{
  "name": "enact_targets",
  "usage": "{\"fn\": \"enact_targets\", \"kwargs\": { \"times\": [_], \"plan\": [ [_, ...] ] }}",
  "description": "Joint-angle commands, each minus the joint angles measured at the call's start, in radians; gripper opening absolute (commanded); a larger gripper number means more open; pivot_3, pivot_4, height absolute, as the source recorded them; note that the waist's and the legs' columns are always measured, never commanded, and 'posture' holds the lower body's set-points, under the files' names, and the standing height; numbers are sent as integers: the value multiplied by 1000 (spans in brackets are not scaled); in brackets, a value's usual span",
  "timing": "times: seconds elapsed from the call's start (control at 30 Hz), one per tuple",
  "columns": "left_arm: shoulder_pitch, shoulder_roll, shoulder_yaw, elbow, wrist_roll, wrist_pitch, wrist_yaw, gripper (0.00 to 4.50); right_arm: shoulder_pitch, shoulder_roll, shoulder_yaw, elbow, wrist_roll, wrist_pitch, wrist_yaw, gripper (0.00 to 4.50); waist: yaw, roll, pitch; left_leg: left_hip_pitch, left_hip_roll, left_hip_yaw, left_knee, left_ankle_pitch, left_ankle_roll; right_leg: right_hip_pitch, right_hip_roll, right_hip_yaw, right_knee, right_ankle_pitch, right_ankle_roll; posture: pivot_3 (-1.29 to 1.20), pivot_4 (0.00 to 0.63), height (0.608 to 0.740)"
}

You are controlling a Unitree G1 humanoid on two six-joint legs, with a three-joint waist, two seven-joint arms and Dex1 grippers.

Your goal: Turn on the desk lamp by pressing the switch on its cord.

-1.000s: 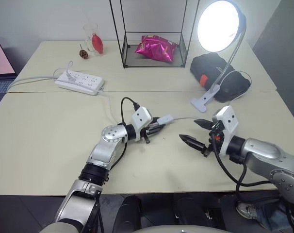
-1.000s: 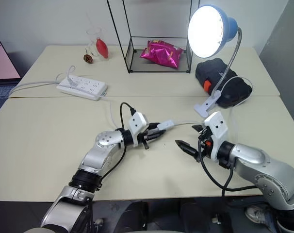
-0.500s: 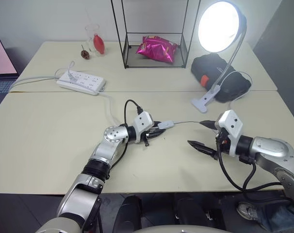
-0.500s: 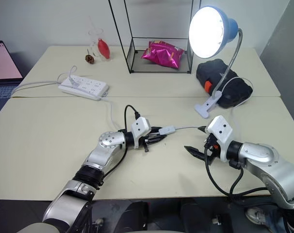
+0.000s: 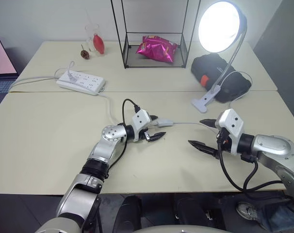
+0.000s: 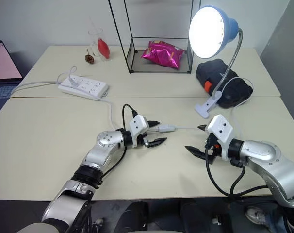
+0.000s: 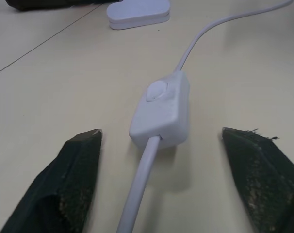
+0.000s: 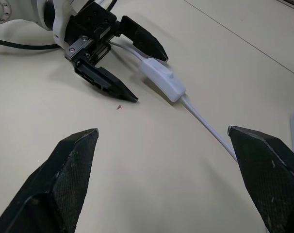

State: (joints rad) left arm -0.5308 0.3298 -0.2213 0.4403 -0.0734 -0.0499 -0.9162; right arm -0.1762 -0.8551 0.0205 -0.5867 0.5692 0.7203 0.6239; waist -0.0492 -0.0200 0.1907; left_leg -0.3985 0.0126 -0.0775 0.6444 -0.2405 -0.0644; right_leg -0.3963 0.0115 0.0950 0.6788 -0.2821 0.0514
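The blue round-shaded desk lamp (image 6: pixel 212 30) with silver gooseneck and white clip base is lit, so the press appears accomplished. The small white oblong inline switch (image 7: pixel 161 111) lies flat on the cream table (image 5: pixel 50 136), button upward, between the spread black fingers (image 7: pixel 76 180) of the left gripper (image 5: pixel 155 127) and touching neither; the released jaws straddle it, presumably to clear it cleanly. The thin white cord (image 8: pixel 207 127) runs from the switch past the far finger of the right gripper (image 5: pixel 204 133), whose jaws are also parted and empty, standing apart from the switch.
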Motion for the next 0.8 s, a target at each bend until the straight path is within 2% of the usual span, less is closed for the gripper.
{"fn": "enact_targets", "kwargs": {
  "times": [0.03, 0.13, 0.33, 0.53, 0.67, 0.8],
  "plan": [
    [21, 32, 47, -146, -44, 56, -2, 4321, -35, -11, -23, 11, -15, -10, 35, 4500, 1, 0, 0, 0, 0, 0, 0, 0, 0, 0, 0, 0, 0, 0, 0, 0, 150, 740],
    [49, 88, 96, -309, -73, 150, 12, 4321, -61, -17, -23, 45, -24, -23, 69, 4500, -1, -1, 1, -1, 1, 0, 0, 0, 0, -2, 0, 0, 1, 0, 0, 0, 150, 740],
    [149, 286, 214, -627, -137, 399, -1, 4321, -98, -47, -45, 147, -74, -101, 163, 4500, -6, -1, 1, -1, 1, 0, 0, 0, 0, -2, 0, 0, 1, 0, 0, 0, 150, 740],
    [332, 501, 416, -758, -228, 529, -60, 4321, -69, -114, -113, 223, -84, -208, 305, 4500, -6, -1, 1, -1, 1, 1, -1, 0, 0, -3, 0, 0, 1, 0, 0, 0, 150, 740],
    [447, 561, 524, -776, -244, 525, -66, 4321, -69, -143, -131, 276, -90, -256, 376, 4500, -6, -1, 1, -1, 2, 1, -1, 0, 0, -3, 0, 0, 1, 0, -1, 0, 150, 740],
    [509, 555, 576, -803, -274, 531, -51, 4321, -102, -138, -117, 320, -103, -288, 416, 4500, -6, -1, 1, -1, 2, 1, 0, 0, 0, -3, -1, 0, 1, 0, -1, 0, 150, 740]
  ]
}}
